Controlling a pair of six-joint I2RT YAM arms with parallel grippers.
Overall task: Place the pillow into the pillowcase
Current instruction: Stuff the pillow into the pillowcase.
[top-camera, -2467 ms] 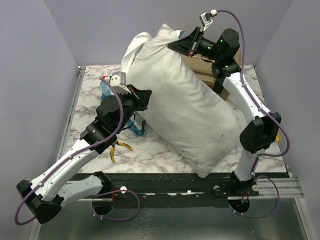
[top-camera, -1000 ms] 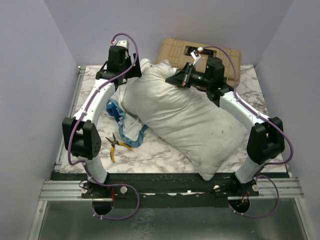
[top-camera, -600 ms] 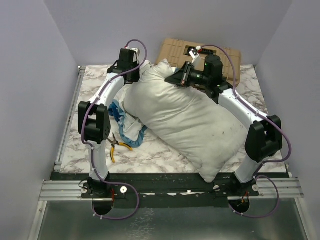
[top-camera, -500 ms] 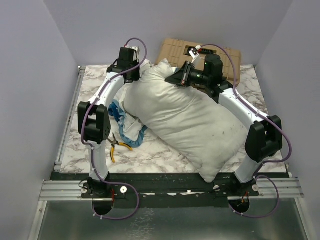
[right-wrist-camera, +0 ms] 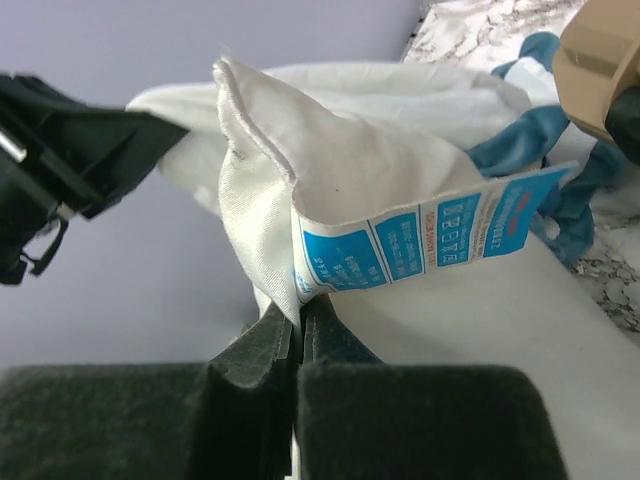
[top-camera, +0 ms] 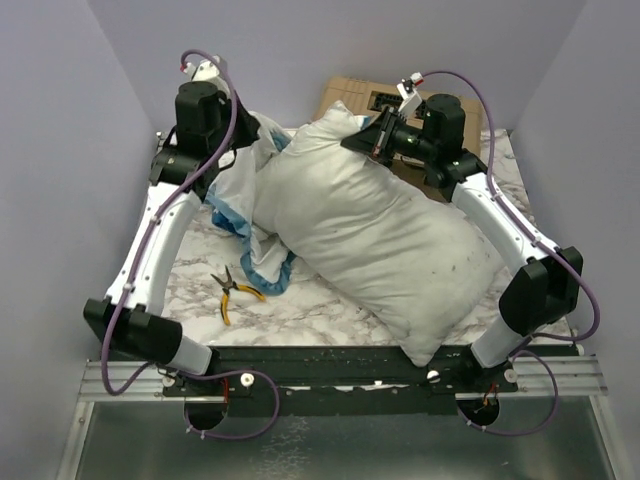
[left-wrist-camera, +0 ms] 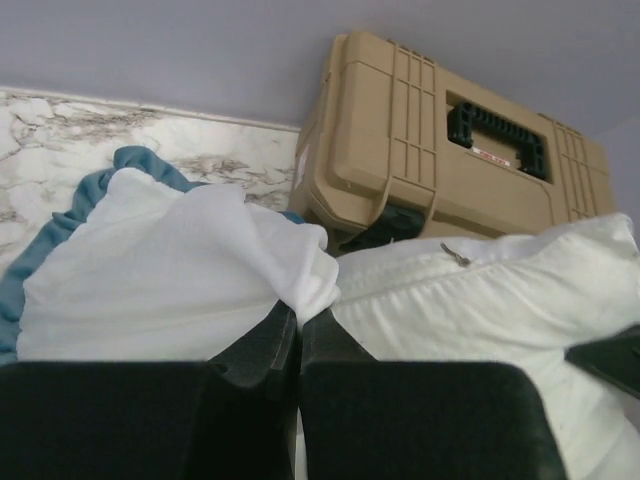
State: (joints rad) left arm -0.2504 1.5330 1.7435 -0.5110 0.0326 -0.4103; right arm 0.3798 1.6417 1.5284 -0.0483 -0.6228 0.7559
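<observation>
Your left fingers (left-wrist-camera: 255, 350) are pinching a thin pillowcase (top-camera: 238, 195) fold at ten o'clock, your right fingers (right-wrist-camera: 255, 350) gripping the pillow (top-camera: 380, 240) corner at twelve; tugging apart, either could be slipping free.

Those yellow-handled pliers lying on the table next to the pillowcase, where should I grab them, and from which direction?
Grip the pliers at the neck, where the two yellow handles meet, coming straight down from above. They lie flat on the table with the handles splayed apart, so the neck is probably the narrowest part for the jaws to close across.
</observation>
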